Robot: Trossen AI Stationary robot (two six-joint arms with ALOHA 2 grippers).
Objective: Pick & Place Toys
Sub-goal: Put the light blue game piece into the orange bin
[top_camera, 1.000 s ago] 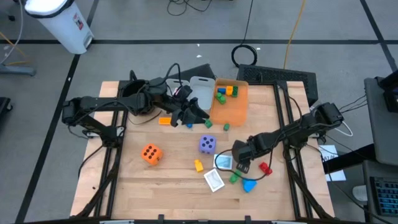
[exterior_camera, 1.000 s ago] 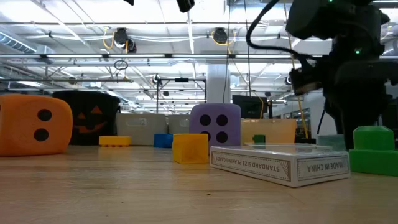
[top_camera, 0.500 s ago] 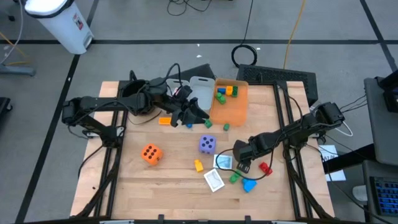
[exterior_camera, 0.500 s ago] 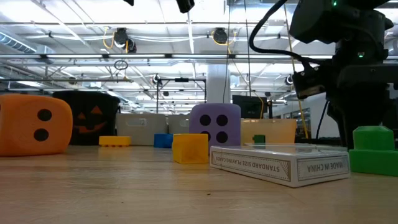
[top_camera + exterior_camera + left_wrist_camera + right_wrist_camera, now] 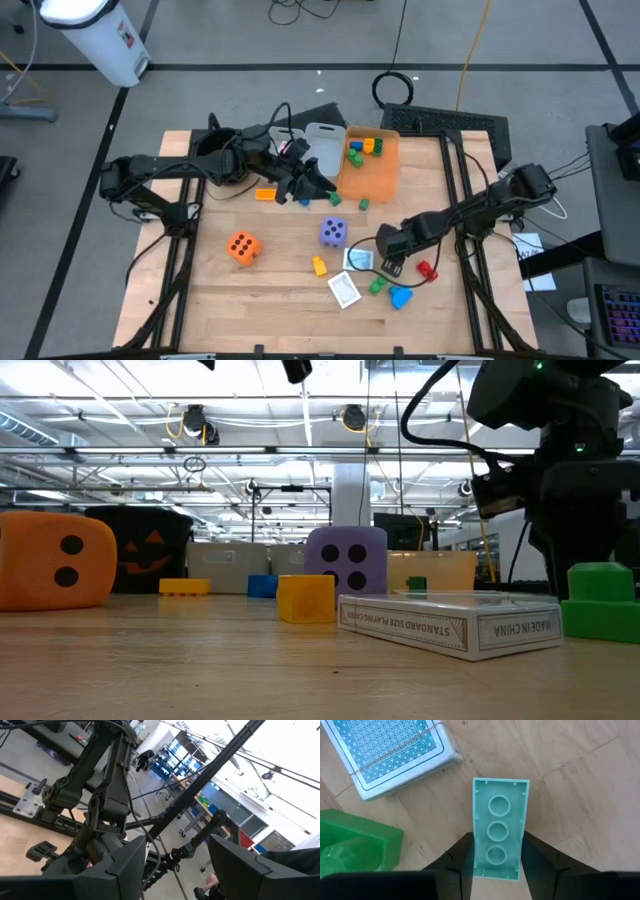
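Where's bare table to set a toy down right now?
Bare wood lies along the near edge left of the white card deck, and around the orange die. It is crowded at the right end effector, among teal deck, green block and red block.

We are looking straight down from overhead and level from the surface (image 5: 270, 290) edge — both views are sharing the purple die (image 5: 334, 232); only the right wrist camera is peering close.

Card deck (image 5: 395, 757) and green block (image 5: 355, 845) close beside the right hand (image 5: 492, 865); bare wood opposite
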